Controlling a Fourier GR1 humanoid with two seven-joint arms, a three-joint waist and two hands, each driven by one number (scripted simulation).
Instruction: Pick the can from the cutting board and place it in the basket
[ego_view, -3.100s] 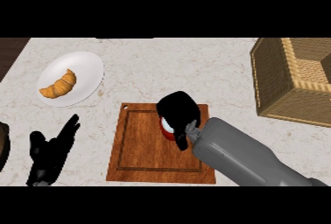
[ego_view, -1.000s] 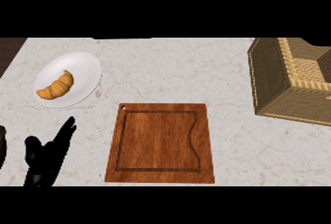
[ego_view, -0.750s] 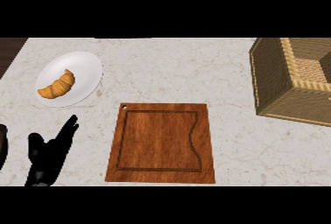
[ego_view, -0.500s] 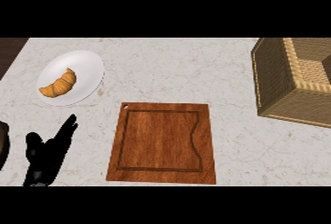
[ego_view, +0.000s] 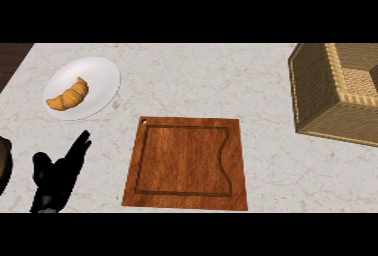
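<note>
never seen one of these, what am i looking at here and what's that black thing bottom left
This is a view from a humanoid robot's head, looking steeply down at a pale stone kitchen counter. The black shape at lower left is the robot's left hand, open with fingers up, resting and holding nothing. Its right hand is out of view. In the middle lies a wooden cutting board with nothing on it. At upper left a white plate holds a croissant. At the right edge stands a woven basket. The job involves a can, but no can shows here; part of the basket's inside is cut off by the frame.
</note>
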